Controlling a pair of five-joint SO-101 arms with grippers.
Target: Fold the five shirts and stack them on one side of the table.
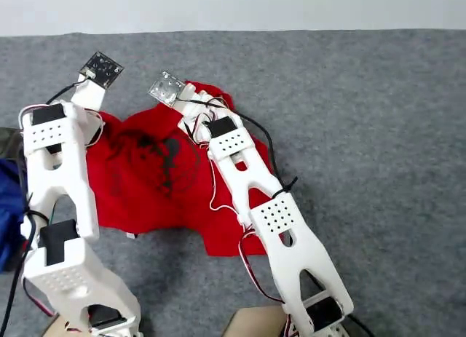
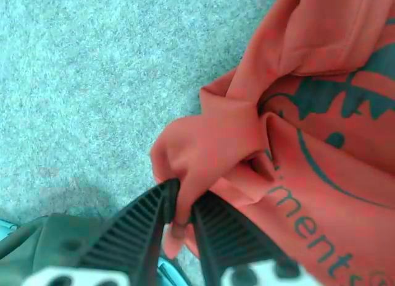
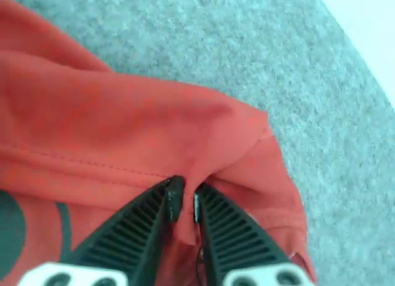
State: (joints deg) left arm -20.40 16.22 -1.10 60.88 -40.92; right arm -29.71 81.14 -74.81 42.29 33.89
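Red shirt [image 1: 124, 191], rumpled, dark print up, has both jaws clamped on its edge.

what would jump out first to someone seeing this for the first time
A red shirt with a dark print lies rumpled on the grey table. The left end effector and the right end effector are each shut on a fold of cloth along its far side. A blue cloth sits at the left edge of the high view.

Red shirt [image 1: 156, 199], dark printed graphic. Table [image 1: 378, 133] grey, flecked. Left claw [image 2: 179, 221] black, ribbed; right claw [image 3: 183, 206] likewise. Arms [image 1: 69, 169] white.
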